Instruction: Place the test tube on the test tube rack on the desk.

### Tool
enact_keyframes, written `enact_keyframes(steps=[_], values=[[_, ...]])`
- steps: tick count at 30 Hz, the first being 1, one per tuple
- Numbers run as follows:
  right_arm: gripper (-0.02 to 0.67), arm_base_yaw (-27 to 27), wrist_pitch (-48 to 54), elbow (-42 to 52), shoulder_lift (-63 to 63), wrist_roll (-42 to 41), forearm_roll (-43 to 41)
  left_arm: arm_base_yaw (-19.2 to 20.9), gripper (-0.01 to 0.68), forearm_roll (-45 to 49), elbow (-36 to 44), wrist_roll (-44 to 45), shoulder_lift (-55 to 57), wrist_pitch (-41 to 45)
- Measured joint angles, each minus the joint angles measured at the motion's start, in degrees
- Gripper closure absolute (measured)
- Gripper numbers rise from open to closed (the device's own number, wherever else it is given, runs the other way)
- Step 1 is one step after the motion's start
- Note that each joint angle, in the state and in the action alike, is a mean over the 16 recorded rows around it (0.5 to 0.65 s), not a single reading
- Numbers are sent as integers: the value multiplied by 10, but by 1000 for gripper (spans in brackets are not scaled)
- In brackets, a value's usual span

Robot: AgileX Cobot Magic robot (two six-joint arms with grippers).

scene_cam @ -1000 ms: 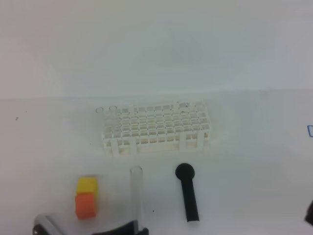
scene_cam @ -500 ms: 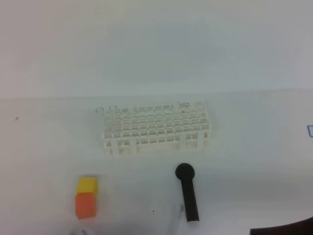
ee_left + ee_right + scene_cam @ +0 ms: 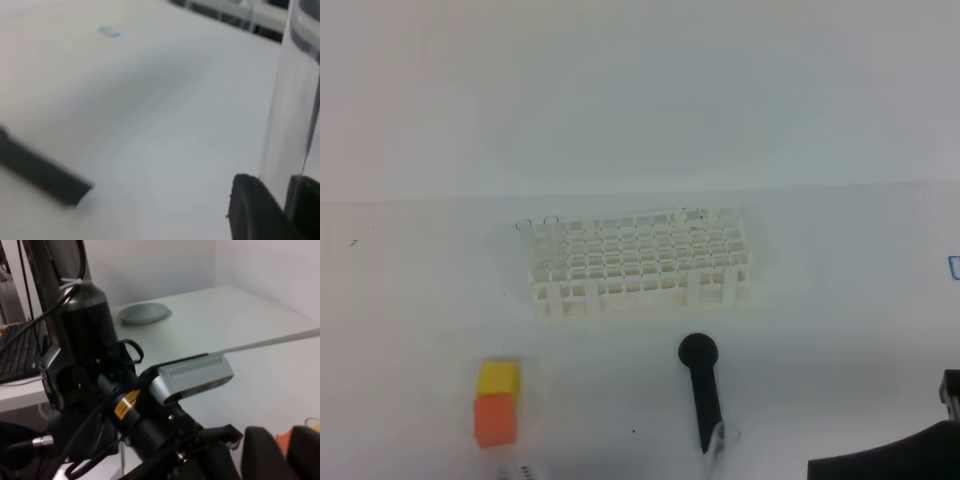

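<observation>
In the left wrist view the clear test tube [image 3: 292, 100] rises between the black fingers [image 3: 252, 210] of my left gripper [image 3: 285, 200], which is shut on it. From above, only the tube's blurred upper end [image 3: 722, 437] shows, at the lower tip of the black stick; the left gripper is below that frame's bottom edge. The white test tube rack [image 3: 640, 262] stands mid-desk [image 3: 840, 300], far beyond the tube. My right gripper [image 3: 285, 450] shows two dark fingers with a small gap and nothing between them; its arm [image 3: 885, 462] enters at the bottom right.
A black round-headed stick [image 3: 703, 395] lies in front of the rack. To the left, a yellow cube [image 3: 498, 378] and an orange cube [image 3: 494, 418] touch each other. The right wrist view looks at the left arm's wrist camera [image 3: 192, 376].
The tube's top has swung right, from left of the black stick to its lower end. The right arm has come into view at the bottom right.
</observation>
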Motion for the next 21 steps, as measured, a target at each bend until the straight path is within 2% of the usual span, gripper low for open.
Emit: enact_keyframes(steps=[9, 21], values=[[442, 0, -25, -23, 1, -3, 0, 0, 563, 18, -55, 21, 0, -1], [420, 0, -69, -33, 1, 14, 0, 0, 563, -5, -81, 39, 0, -1]])
